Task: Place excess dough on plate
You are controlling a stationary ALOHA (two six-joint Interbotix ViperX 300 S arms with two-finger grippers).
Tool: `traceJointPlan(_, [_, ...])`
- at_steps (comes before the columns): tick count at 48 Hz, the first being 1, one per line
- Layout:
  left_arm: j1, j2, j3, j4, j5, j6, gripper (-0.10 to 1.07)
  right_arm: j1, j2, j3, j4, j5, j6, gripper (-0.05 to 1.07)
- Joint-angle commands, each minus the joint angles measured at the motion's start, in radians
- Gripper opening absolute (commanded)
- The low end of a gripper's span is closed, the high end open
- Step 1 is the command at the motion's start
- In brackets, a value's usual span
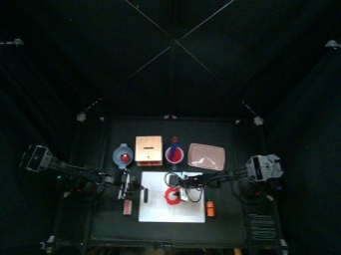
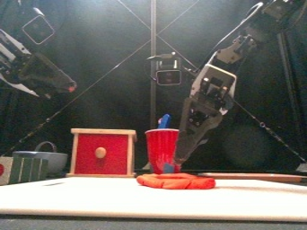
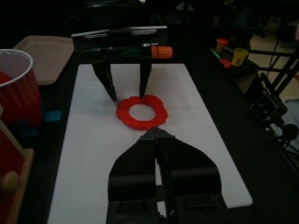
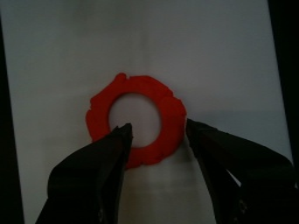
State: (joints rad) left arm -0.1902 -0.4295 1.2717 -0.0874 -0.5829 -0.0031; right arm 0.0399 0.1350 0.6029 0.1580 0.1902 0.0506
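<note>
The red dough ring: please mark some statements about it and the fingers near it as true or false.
1. The excess dough lies on the white sheet. True.
2. The dough is already on the plate. False: the plate stands apart from it, without dough.
3. The right gripper has its fingers open over the ring's edge. True.
4. The left gripper is shut on the dough. False: its fingers are closed, short of the ring.
</note>
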Motion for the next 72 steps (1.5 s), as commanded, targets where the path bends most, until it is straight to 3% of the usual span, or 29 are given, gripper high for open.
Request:
traceJointPlan(1, [0.000,0.000,-0.020,-0.002,-0.003,0.000,0.29,-0.005,-0.005,-0.029,0.000,-0.005,0.002,0.87])
traceJointPlan(24, [0.003,0.000,-0.011,-0.003,-0.002,-0.002,0.29,-0.021,0.069,-0.074,-0.009,0.014,0.000,0.85])
traceJointPlan(43, [0.005,0.000,-0.009,-0.002,0.000,0.000,0.29,-0.014,0.069,-0.078,-0.025,0.091,0.003,0.69])
traceJointPlan(54, [0.005,0.000,-0.009,-0.003,-0.002,0.000,0.29,-0.014,0.072,-0.081,-0.026,0.091,0.003,0.67])
traceJointPlan(72, [0.008,0.000,-0.008,-0.002,0.000,0.000,0.28,-0.018,-0.018,-0.084,-0.041,0.091,0.003,0.67])
